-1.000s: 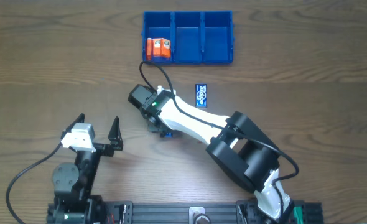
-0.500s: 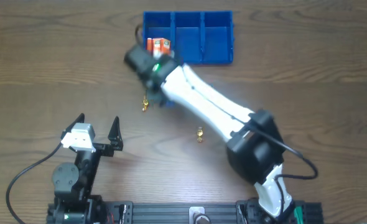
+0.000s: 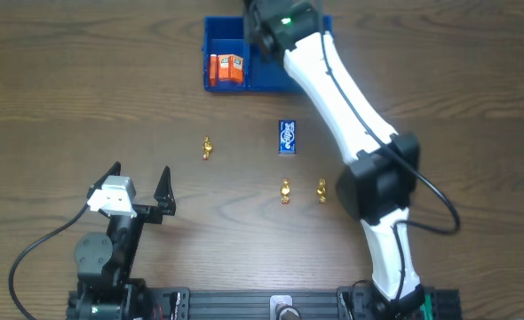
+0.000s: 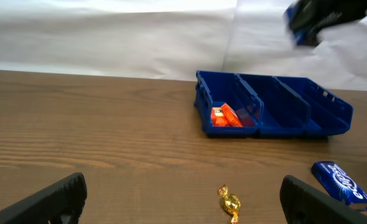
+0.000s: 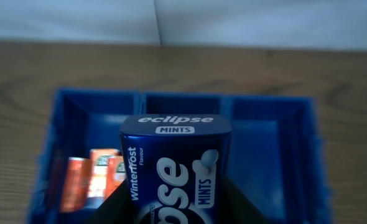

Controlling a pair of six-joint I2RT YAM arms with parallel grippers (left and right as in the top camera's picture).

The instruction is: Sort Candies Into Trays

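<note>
My right gripper [image 3: 275, 22] hangs above the blue three-compartment tray [image 3: 268, 89] at the table's far side. It is shut on a dark blue mint tin [image 5: 174, 165], held upright over the tray's middle compartment [image 5: 183, 121]. Orange candies [image 3: 226, 69] lie in the left compartment [image 5: 93, 177]. A second blue mint packet [image 3: 287, 136] lies flat on the table below the tray. Three gold-wrapped candies [image 3: 207, 148] [image 3: 285, 191] [image 3: 321, 188] are scattered mid-table. My left gripper [image 3: 142, 187] stands open near its base with nothing between its fingers.
The wooden table stretches bare to the left and right of the tray. From the left wrist the tray [image 4: 283, 127], one gold candy [image 4: 229, 203] and the blue packet [image 4: 339, 180] lie ahead, with a white wall behind.
The right arm rose from mid-table and swung up to the tray with the blue tin in its grip, uncovering the gold candies and the packet. The left arm has not moved.
</note>
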